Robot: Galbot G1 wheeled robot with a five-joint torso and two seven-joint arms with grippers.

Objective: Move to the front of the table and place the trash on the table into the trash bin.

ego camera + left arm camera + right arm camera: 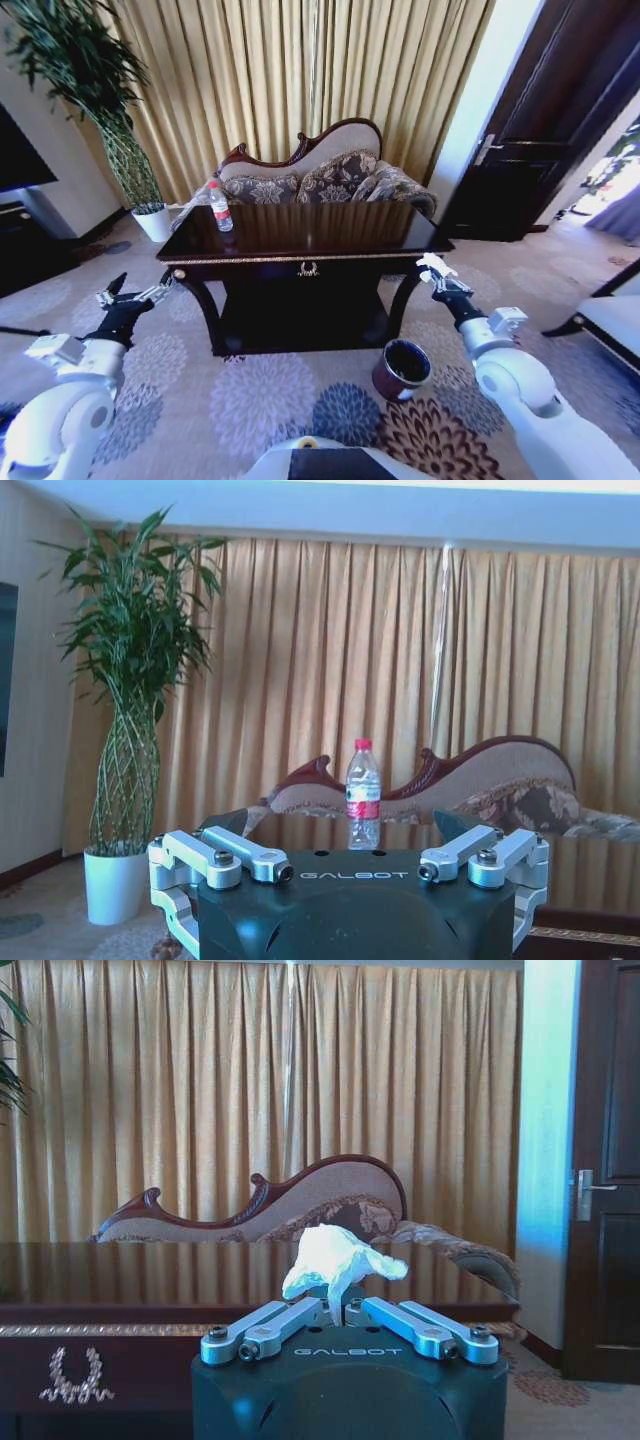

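Nearest the robot, the trash bin (402, 369) is seen standing upright on the patterned carpet (250, 400), in front of the table's right front leg and below the right arm. The right gripper (436, 270) is held raised just off the right front corner of the table (300, 245), its fingers pinched together on a crumpled white paper scrap (335, 1257), which is lifted clear of the tabletop. The left gripper (135, 297) is held raised off the table's left front corner, its fingers (245, 855) spread apart with nothing between them. On the glossy dark tabletop, the water bottle (220, 207) is seen standing upright near the left rear corner, its red cap on top. Behind the table a carved sofa (320, 175) is placed against gold curtains (300, 70), a potted plant (115, 130) is set to the left of it, and a dark door (545, 130) is seen to the right.
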